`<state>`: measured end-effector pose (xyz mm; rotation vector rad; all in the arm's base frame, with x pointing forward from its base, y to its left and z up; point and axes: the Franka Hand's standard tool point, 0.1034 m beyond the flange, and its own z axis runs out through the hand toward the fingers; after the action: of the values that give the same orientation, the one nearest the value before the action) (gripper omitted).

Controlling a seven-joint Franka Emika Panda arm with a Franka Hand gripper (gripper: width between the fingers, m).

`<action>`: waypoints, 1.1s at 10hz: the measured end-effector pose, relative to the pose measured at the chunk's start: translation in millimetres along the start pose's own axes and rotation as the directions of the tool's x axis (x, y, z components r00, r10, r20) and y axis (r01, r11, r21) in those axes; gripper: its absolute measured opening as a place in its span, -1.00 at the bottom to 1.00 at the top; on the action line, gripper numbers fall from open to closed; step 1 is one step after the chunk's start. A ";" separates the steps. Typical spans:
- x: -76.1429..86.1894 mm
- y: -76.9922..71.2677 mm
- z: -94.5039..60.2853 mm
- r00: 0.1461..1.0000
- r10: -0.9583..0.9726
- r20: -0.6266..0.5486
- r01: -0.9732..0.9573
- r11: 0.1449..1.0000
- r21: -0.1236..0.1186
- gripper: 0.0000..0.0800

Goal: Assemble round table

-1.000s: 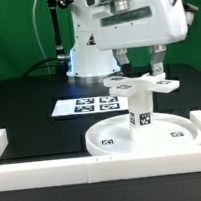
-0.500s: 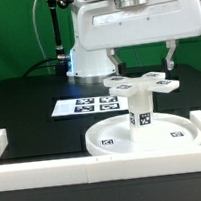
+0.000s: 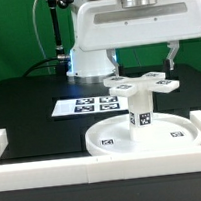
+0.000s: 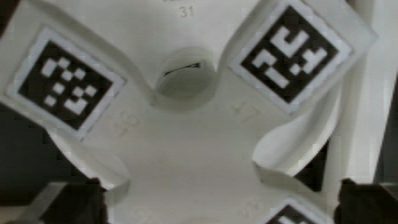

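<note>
The large rimmed round disc (image 3: pixel 111 141) lies flat against the white border wall. The short cylindrical post (image 3: pixel 140 112) stands upright at its centre. The flat cross-shaped piece (image 3: pixel 139 83) sits on top of the post. My gripper (image 3: pixel 144 66) hangs just above the cross-shaped piece, open wide and empty, with one finger on each side and touching nothing. In the wrist view the cross-shaped piece (image 4: pixel 196 130) fills the frame with its tags, and my dark fingertips (image 4: pixel 80 205) show at the frame's corners.
The marker board (image 3: pixel 84 105) lies on the black table behind the disc, toward the exterior view's left. The white border wall (image 3: pixel 45 170) runs along the front with side walls running back from its ends. The arm's white base (image 3: pixel 84 60) stands at the back.
My gripper has turned above the cross-shaped piece, still open wide. The cross-shaped piece stays on the post.
</note>
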<state>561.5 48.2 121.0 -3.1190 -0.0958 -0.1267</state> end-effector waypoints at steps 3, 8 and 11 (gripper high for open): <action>0.9 4.3 0.9 0.971 -0.239 0.020 0.239 0.971 -0.001 0.62; 4.7 4.1 -0.6 0.761 -0.648 0.028 0.649 0.761 -0.030 0.62; 4.3 3.7 -0.3 0.568 -0.821 0.051 0.823 0.567 -0.031 0.62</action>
<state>566.0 44.8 121.6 -2.8005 -1.5763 -0.0827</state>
